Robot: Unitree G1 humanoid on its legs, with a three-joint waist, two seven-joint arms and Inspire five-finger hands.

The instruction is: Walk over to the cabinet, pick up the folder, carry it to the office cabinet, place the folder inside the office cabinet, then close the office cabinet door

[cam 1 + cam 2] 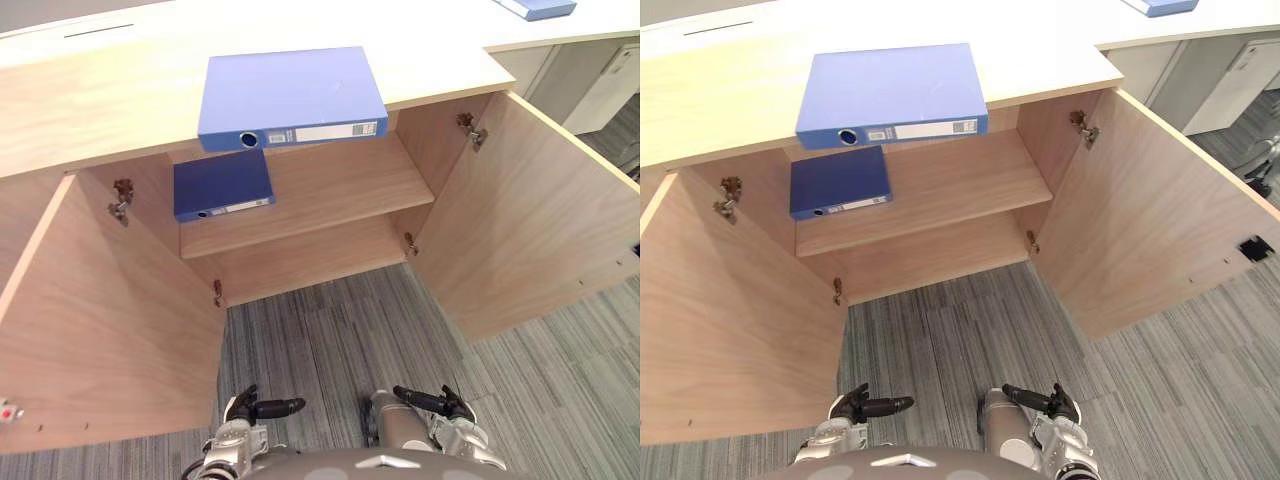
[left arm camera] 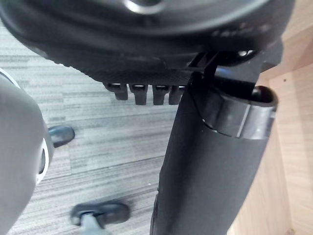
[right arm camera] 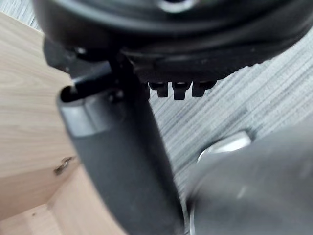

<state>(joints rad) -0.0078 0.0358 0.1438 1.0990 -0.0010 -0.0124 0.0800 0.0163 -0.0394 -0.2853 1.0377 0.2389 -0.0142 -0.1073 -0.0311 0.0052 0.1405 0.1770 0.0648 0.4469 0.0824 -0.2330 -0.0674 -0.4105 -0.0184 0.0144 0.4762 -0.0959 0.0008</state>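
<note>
Left eye view: a light blue cardboard lever-arch folder lies flat on the pale wooden cabinet top, spine toward the robot and overhanging the front edge, probably so a hand can get under it; a darker blue folder lies flat at the left of the upper wooden shelf, well inside; the wooden left door and wooden right door stand wide open, which leaves the shelf reachable; the dark left hand and dark right hand hang low over the grey striped carpet, well apart from either folder. Right eye view: same layout; a small metal hinge carries the right door. Left wrist view: fingers slack and roughly straight, nothing held; carpet beyond. Right wrist view: fingers likewise relaxed and empty, door panel beside. Judgement: I cannot tell which folder is the task's; if the upper one, pick-up is not begun; if the shelved one, only closing is left.
</note>
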